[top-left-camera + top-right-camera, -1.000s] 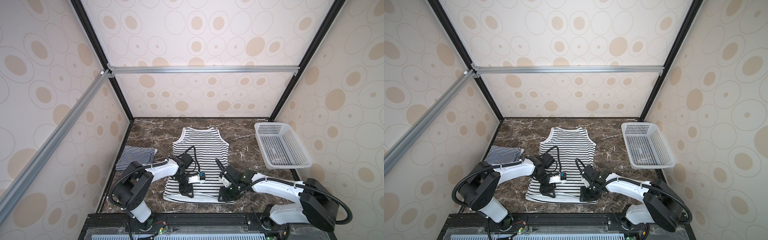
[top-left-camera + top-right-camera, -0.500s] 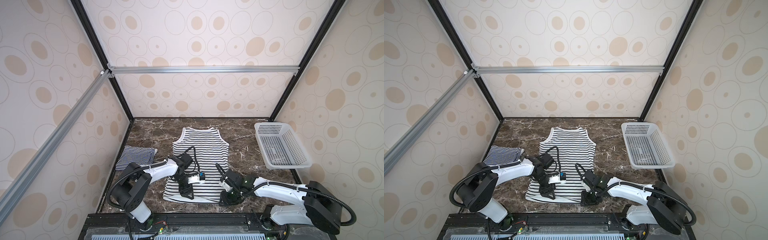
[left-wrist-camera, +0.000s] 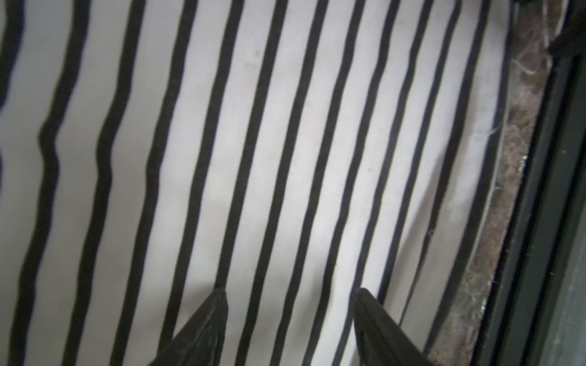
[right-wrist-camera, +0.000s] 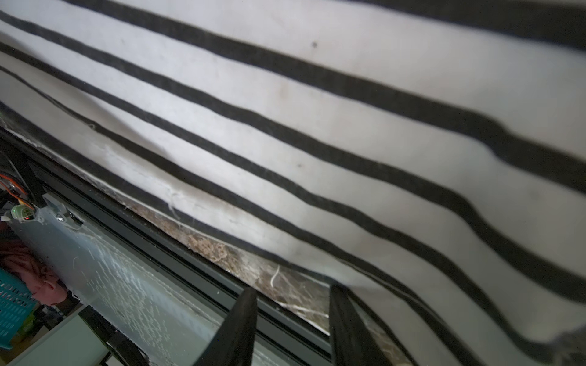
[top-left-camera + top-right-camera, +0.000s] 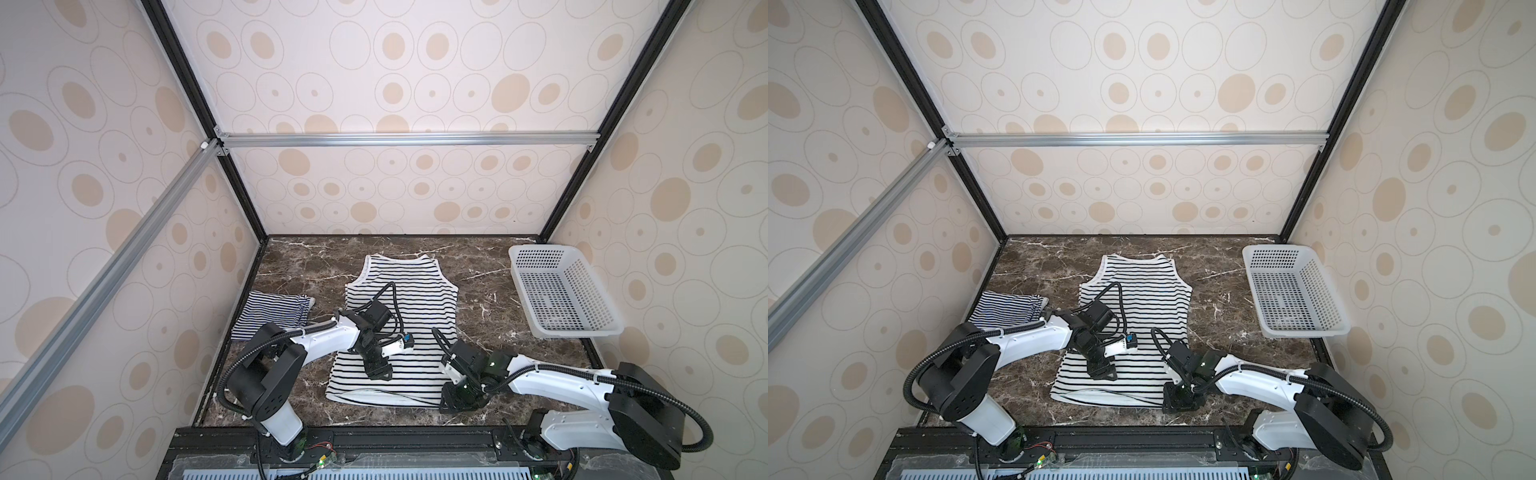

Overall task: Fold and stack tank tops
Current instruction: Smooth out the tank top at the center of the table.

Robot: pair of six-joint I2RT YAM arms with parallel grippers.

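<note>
1. fine-striped tank top: navy and white knit. It lies folded in a small flat pile at the left edge of the table, close beside the left arm. Judged finished, and the likely base of the stack.

2. left gripper: points down over the lower left part of the spread top. In the left wrist view the fingertips show the jaws standing wide, with unpinched cloth between them.

3. wide-striped tank top: white with black stripes and white trim. It is spread flat mid-table, neck toward the far wall, and the hem nearest the robot is slightly rippled.
   - Handling, as judged: light, limp and stretchy, with no stiffness of its own. Lifted by one point, it would likely sag and drag.
   - It has two layers, so a pinch should catch both.
   - Best holds: the two hem corners or the two shoulder straps, one per arm, raised together.

4. right gripper: low at the hem's right corner. The jaws stand narrowly apart with bare table between the fingertips. One tip sits at the hem's edge; whether it is under the edge cannot be told. Nothing is gripped.

5. basket: white perforated plastic, at the table's right edge, well apart from the cloth.
</note>
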